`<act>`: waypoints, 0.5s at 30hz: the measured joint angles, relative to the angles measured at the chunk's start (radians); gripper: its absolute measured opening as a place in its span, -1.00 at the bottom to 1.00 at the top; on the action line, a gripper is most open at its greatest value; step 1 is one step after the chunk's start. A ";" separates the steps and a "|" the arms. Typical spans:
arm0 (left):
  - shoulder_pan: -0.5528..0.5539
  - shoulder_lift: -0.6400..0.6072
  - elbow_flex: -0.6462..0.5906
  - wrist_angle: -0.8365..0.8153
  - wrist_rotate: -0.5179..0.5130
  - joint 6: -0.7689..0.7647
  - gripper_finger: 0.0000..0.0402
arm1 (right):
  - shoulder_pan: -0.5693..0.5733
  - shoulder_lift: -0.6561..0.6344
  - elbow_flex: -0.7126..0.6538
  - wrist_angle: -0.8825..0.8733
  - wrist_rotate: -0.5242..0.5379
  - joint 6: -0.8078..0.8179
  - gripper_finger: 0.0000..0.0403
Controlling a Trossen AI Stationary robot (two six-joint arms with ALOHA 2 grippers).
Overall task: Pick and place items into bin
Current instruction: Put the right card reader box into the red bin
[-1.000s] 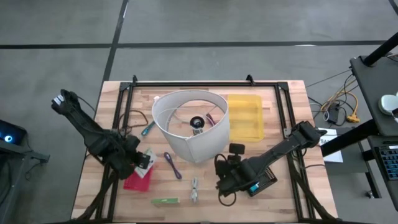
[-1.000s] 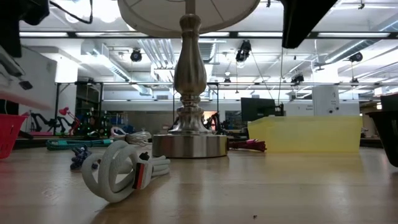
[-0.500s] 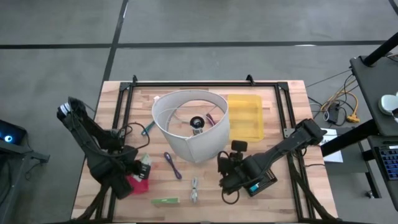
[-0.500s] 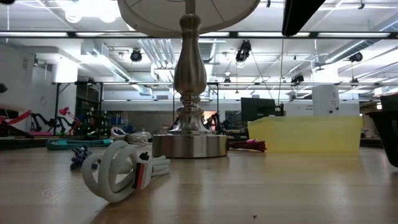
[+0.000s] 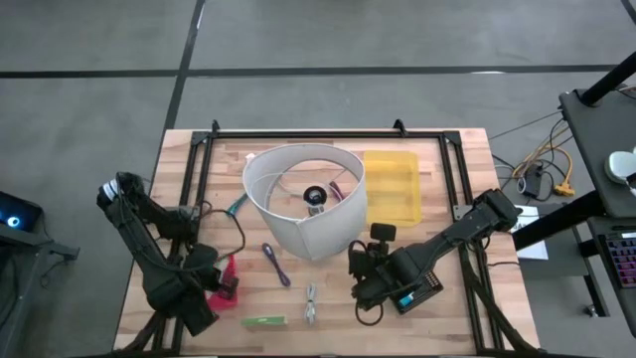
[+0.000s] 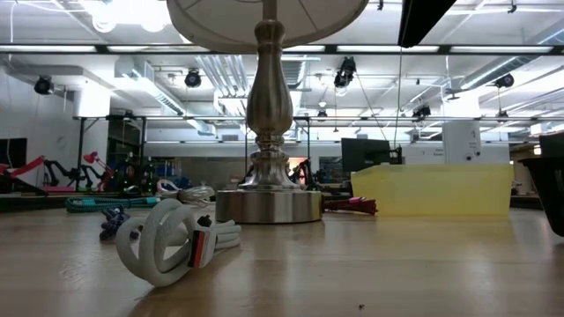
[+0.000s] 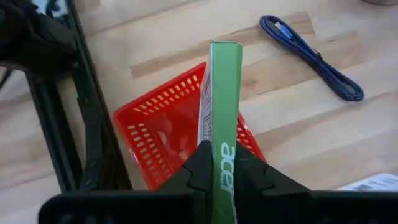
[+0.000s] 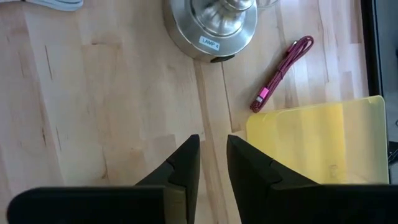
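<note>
The left gripper [image 7: 221,165] is clamping a slim green box [image 7: 222,93] between its 2 fingers, the box standing on edge with its long axis running straight out from the claw. Directly beneath the box a red mesh basket [image 7: 165,134] is sitting on the wood, and beyond it a blue cable [image 7: 314,53] is lying loose. In the high view this gripper [image 5: 221,288] is hovering at the table's front left corner, with the large white lampshade [image 5: 303,199] standing between it and the yellow bin [image 5: 392,187].

That is not the relation the next move is hanging on: the bin is lying well apart from the left claw, off to the far right of it and behind the shade, so carrying the box there would probably mean swinging around or over the lamp (the red basket below is the target tray).

The right gripper [image 8: 213,158] is waiting empty, its 2 fingers nearly together with only a narrow gap showing, and it is looking toward the lamp base [image 8: 211,25], a magenta cable [image 8: 280,71] and the bin's near corner. This arm is plainly the nearer 1 to the bin.
</note>
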 joint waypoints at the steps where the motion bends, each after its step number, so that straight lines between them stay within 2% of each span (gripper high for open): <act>1: 0.000 0.016 0.006 -0.006 0.000 0.000 -0.93 | 0.000 0.000 0.000 0.000 0.000 0.000 -0.66; 7: -0.001 0.082 0.013 -0.015 0.032 0.001 -0.93 | 0.000 0.000 0.000 0.000 0.000 0.001 -0.66; 15: 0.000 0.139 -0.003 -0.019 0.023 0.010 -0.89 | 0.000 0.000 0.000 0.001 0.000 0.003 -0.66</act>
